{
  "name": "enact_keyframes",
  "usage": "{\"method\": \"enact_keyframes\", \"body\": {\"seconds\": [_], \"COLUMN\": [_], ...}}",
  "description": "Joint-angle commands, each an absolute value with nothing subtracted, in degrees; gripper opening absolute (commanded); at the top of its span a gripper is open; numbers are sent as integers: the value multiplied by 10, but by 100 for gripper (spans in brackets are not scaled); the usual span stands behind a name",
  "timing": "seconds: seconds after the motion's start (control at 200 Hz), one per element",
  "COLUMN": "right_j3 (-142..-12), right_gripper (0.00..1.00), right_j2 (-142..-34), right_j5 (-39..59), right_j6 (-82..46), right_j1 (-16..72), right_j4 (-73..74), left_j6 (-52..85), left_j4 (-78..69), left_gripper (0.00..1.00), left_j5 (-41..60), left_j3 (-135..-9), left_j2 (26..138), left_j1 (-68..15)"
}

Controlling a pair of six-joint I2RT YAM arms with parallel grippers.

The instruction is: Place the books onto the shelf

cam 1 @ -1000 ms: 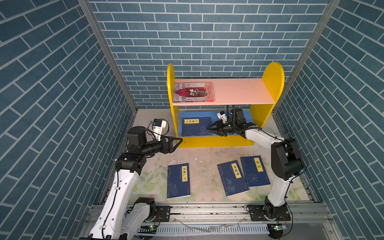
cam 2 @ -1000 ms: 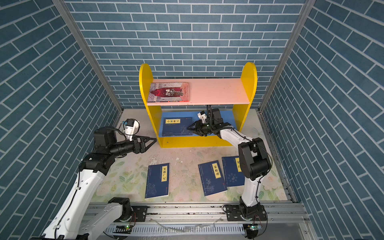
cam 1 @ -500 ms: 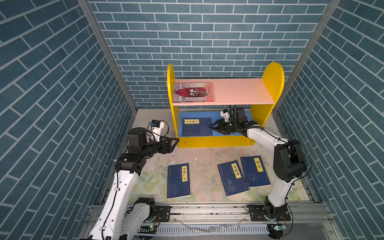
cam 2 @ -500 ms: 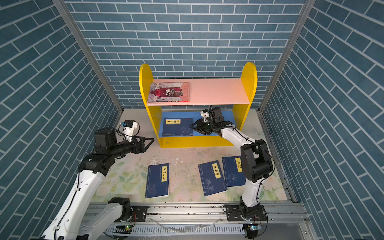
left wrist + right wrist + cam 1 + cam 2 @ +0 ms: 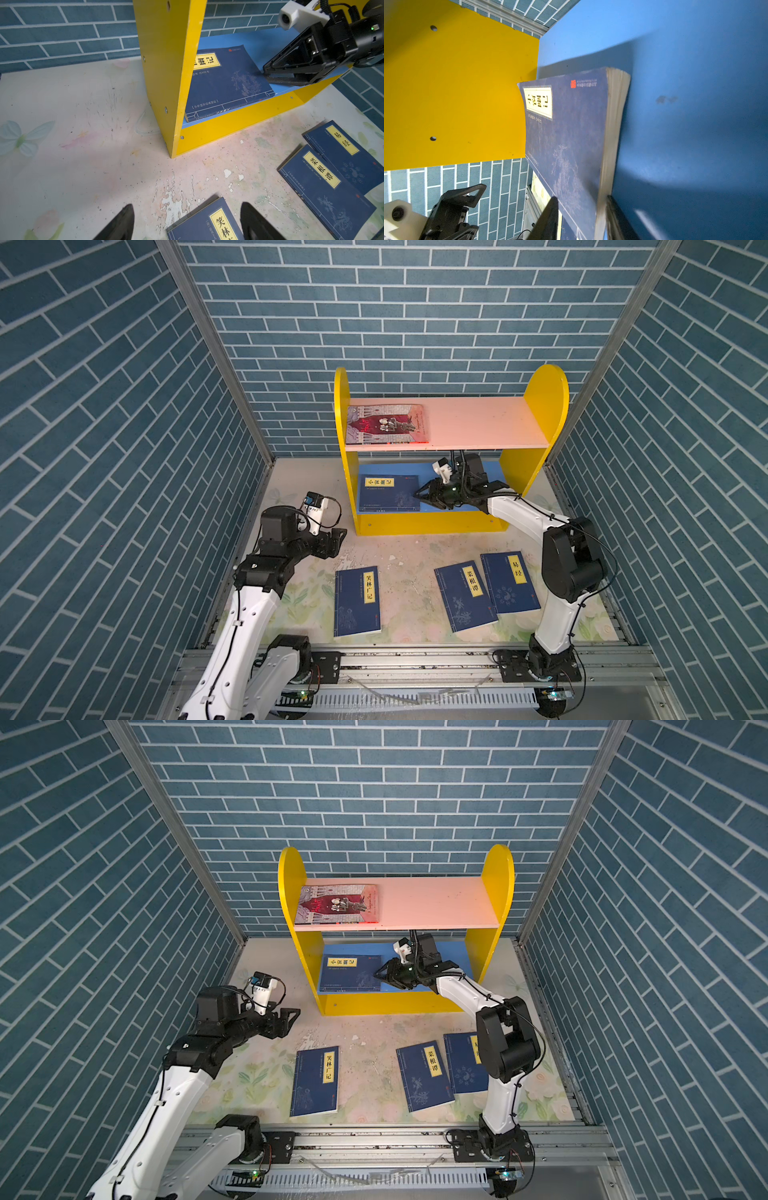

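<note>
Perhaps right pincer (image 5: 417, 494) astride shelved book (image 5: 386, 497) edge.

Robot test cell in lab, staged as room: printed blue-brick wall panels (image 5: 415, 323) on three sides, bare aluminium corner posts (image 5: 216, 352), worn floral tabletop sheet (image 5: 415, 556), arm bases (image 5: 536, 666) bolted to aluminium rail (image 5: 415, 660)

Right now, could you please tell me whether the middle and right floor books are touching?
Touching. The left wrist view shows the middle book lying against one long edge of the right book, with no gap between them at their near ends.
</note>
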State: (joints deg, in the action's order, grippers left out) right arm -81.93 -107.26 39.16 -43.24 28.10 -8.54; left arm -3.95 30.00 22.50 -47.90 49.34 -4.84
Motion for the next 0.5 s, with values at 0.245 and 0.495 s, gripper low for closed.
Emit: {"method": "enact_keyframes", "body": {"seconds": [0.245,0.495], "right_j3": [-880,-955], "right_gripper": [40,42], "right_j2": [-1093,-1137], "right_j5": [338,313], "right_j6": [-380,-348], "right_j1": [284,283], "right_j4": [-150,-207], "left_j6": [-54,-51], "left_j4": [286,293], "left_gripper": [81,81], "left_j5": [232,246], "left_j3": [-465,-469], "left_j2": [486,486], "left_j1": [-46,-46]}}
